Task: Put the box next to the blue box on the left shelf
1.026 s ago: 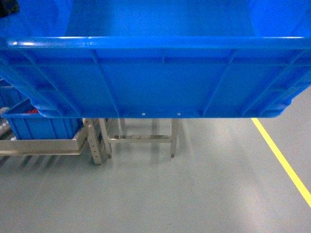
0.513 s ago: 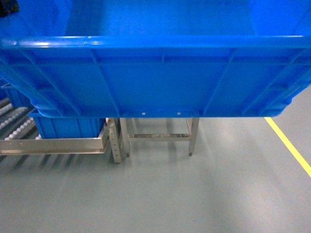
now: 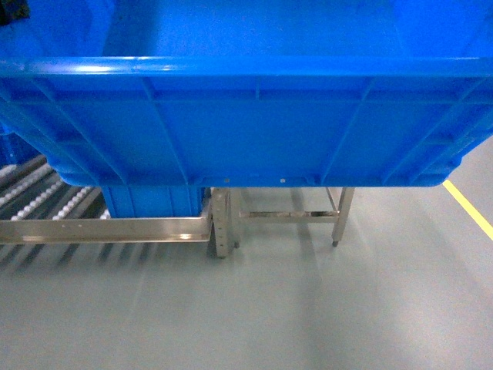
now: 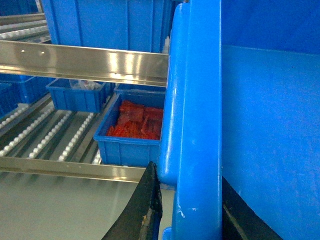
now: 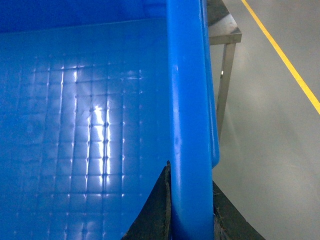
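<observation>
The box (image 3: 246, 131), a large bright-blue crate, fills the upper half of the head view and hangs above the floor. My left gripper (image 4: 192, 212) is shut on its left rim, one black finger (image 4: 149, 210) outside the wall and one inside. My right gripper (image 5: 191, 212) is shut on the right rim (image 5: 187, 100), straddling it the same way. Below and to the left stands the left shelf (image 3: 46, 196) with white rollers. On its right end sits a blue box (image 3: 154, 202), which holds red parts in the left wrist view (image 4: 135, 125).
A steel rail (image 3: 108, 229) fronts the shelf, with a perforated leg (image 3: 222, 231) at its corner. A separate steel stand (image 3: 339, 216) is right of it. More blue bins (image 4: 80, 95) sit deeper on the rack. A yellow floor line (image 3: 470, 210) runs at right.
The shelf, the blue box, the steel stand and the yellow line have all slid to the right in the head view. The crate stays held in the same place in front of the camera.
</observation>
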